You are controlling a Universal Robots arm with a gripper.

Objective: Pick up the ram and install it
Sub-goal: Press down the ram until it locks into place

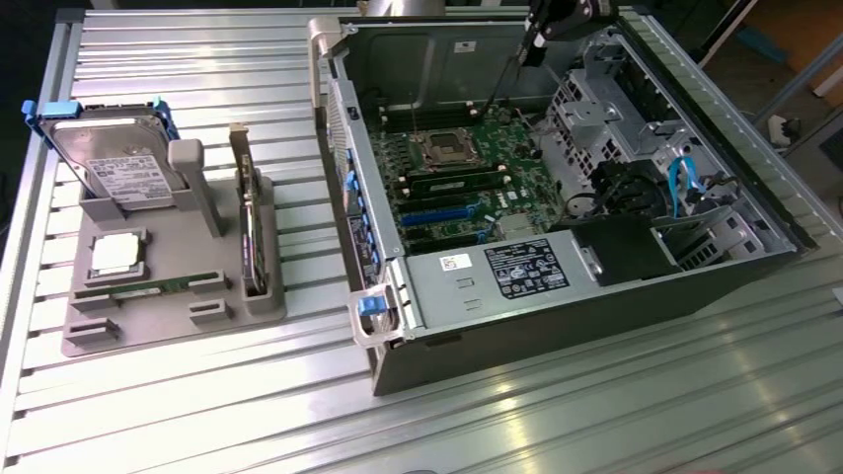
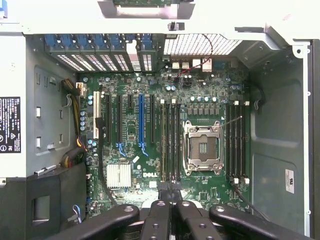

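Gripper (image 2: 170, 192), clenched shut on nothing visible, hangs high over the motherboard (image 2: 210, 97) inside the open computer case (image 1: 435, 59).

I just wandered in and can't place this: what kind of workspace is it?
Probably a computer-assembly bench: an open desktop case with its motherboard bared, on a ribbed metal table, beside a hard drive.

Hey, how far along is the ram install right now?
Not started: a green ram stick still lies in its holder on the grey tray. In hand: nothing visible; the gripper is shut above the motherboard. Left: whether any stick in the board's slots is fully latched can't be told.
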